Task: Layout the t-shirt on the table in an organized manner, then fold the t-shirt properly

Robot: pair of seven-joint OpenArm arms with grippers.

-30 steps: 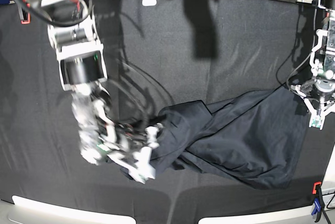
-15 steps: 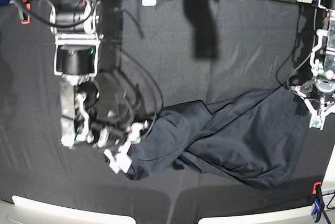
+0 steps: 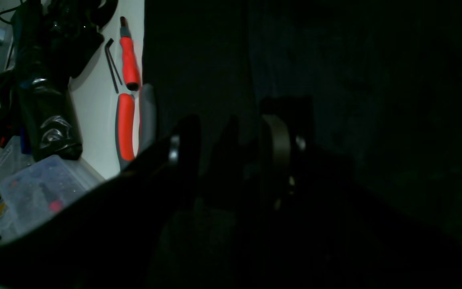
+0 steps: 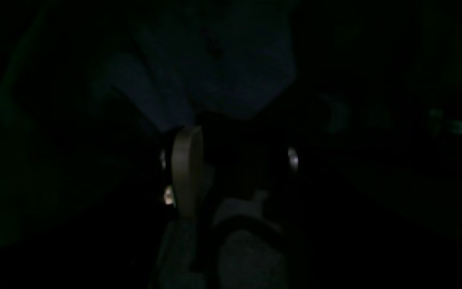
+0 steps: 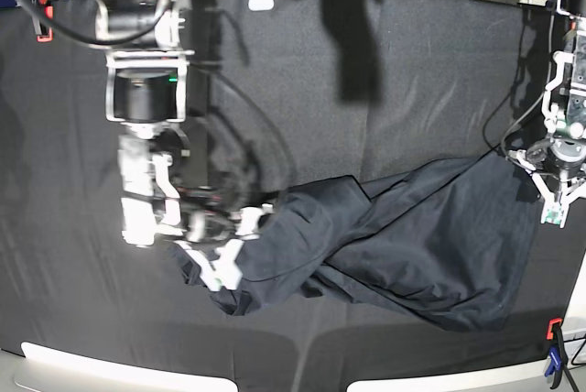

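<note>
The dark t-shirt lies crumpled and stretched across the near half of the black cloth table. My right gripper is at the shirt's left end, part open above its fabric. In the right wrist view the gripper is nearly black, with only one pale pad and shirt cloth beyond it showing. My left gripper points down at the shirt's right edge. In the left wrist view its fingers stand apart with a dark lump between them, and whether they grip is unclear.
Red-handled pliers, a red screwdriver, a hex key and a plastic box lie just off the table's edge beside my left arm. An orange clamp holds the far left corner. An orange and blue clamp holds the near right corner.
My right arm has swung left and back above the shirt, which lies about as before. The left arm has not moved.
</note>
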